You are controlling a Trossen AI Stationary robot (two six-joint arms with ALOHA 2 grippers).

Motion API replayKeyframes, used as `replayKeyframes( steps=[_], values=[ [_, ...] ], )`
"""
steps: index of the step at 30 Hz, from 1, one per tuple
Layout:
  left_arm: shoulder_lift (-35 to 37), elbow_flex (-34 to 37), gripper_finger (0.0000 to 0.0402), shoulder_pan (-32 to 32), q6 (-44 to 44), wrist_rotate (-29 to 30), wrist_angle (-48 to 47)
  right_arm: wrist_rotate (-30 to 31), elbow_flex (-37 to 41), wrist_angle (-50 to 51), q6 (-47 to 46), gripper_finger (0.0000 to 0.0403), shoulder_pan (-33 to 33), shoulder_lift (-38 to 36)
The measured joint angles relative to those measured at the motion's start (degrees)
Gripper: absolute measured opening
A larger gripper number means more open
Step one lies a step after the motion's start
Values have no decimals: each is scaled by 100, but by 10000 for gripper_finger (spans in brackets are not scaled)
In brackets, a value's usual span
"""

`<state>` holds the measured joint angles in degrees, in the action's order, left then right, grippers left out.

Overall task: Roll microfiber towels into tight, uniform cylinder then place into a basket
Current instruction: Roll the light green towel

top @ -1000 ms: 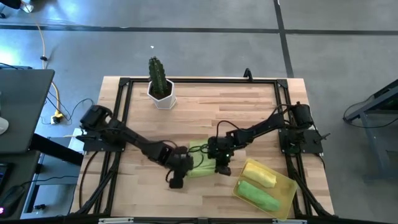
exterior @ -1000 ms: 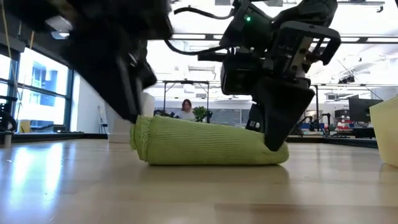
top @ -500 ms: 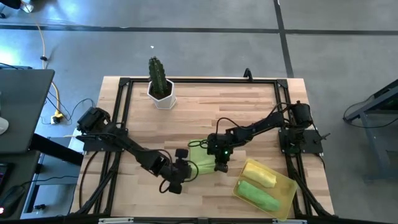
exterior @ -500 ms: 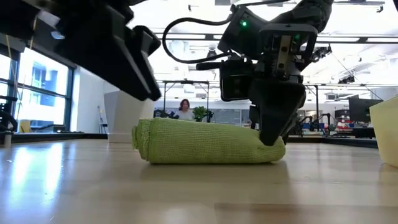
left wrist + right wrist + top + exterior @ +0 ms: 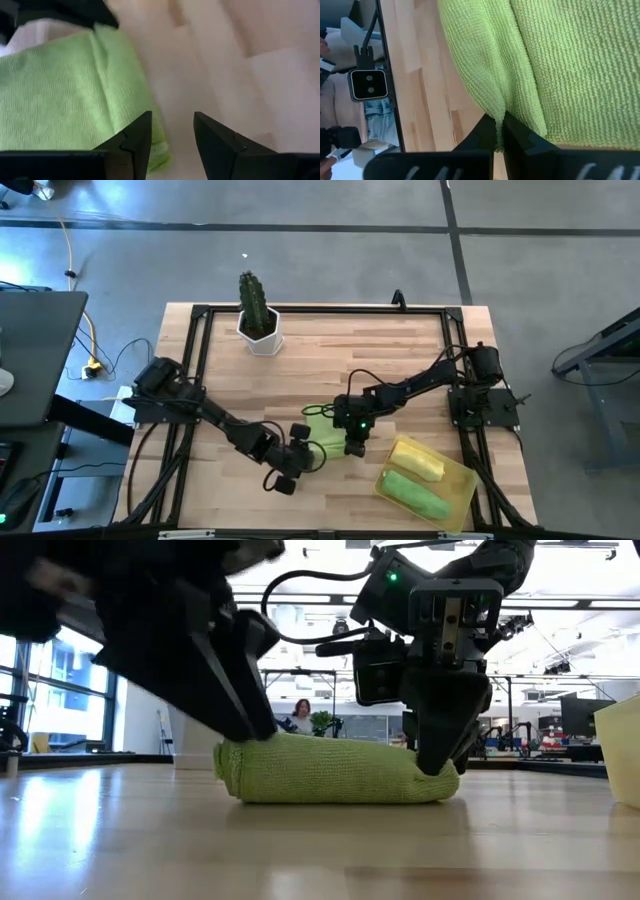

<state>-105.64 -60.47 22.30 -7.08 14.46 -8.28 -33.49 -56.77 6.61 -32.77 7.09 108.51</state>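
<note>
Two wrist views differ: right fingers (image 5: pixel 499 131) pinch the green towel (image 5: pixel 530 60); left fingers (image 5: pixel 172 137) stand apart.

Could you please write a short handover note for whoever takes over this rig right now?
Left gripper: open, at one end of the lime green towel, holding nothing.
Right gripper: shut on a fold of that towel at its other end.
The towel lies mostly unrolled on the table, outside the basket.
Done: a yellow roll and a green roll lie in the basket.
Left: roll up this last towel and place it in the basket.
</note>
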Motion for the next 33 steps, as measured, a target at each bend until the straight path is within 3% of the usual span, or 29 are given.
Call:
replayKeyframes(
  steps=[6, 15, 28, 33],
  values=[
    [-81, 0, 136, -139, 66, 415, -69, 6, -2, -2, 10, 0, 0, -6],
    [-86, 0, 136, -490, 135, 411, -89, 7, -2, -6, 52, 0, 2, -7],
    [-465, -11, 136, -1021, 109, -749, -92, 47, -4, -72, 378, 3, 4, -7],
    [-488, -25, 136, -1086, -428, -1123, -149, -8, -17, -80, 1091, 59, 4, -26]
  ],
)
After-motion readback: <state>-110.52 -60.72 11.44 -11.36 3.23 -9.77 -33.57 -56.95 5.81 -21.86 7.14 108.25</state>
